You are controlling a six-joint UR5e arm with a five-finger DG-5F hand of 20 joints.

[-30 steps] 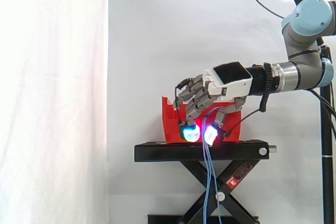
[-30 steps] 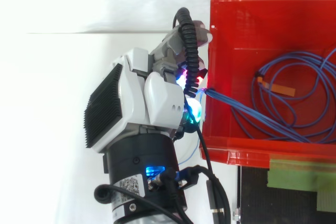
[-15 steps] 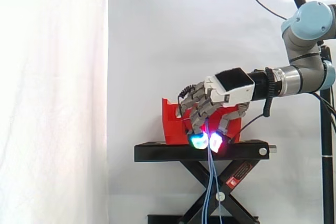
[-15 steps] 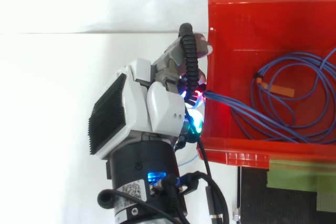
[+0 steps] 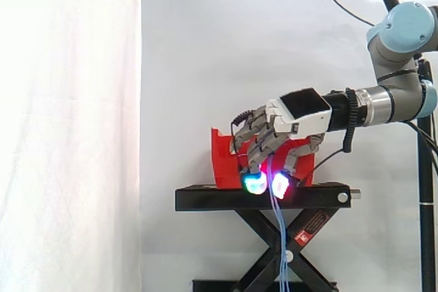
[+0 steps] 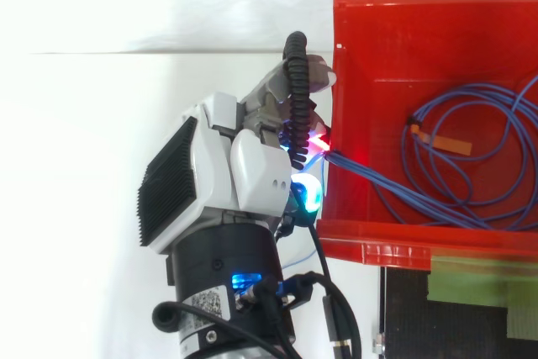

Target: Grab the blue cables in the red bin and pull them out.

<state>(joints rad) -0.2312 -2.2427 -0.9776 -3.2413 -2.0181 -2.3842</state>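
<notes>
The red bin (image 6: 395, 48) stands on the black stand (image 5: 263, 197). Blue cables (image 6: 458, 149) lie coiled inside it, and a few strands run taut over the bin's near wall to my hand (image 6: 252, 166). In the side view the hand (image 5: 301, 111) is level with the bin, fingers curled down with cyan and red pads (image 5: 256, 182) glowing low in front of it. The hand is shut on the blue cables; their loose ends (image 5: 279, 251) hang down past the stand's edge.
A scissor lift (image 5: 274, 251) carries the stand. A strip of green tape (image 6: 479, 283) lies on the black plate beside the bin. The white curtain (image 5: 68, 128) hangs on the left. An orange tag (image 6: 445, 140) sits on the coil.
The hand shifted slightly away from the bin wall and its fingers tightened on the strands. The hanging cable ends now slant to the right. The coil inside the bin has hardly moved.
</notes>
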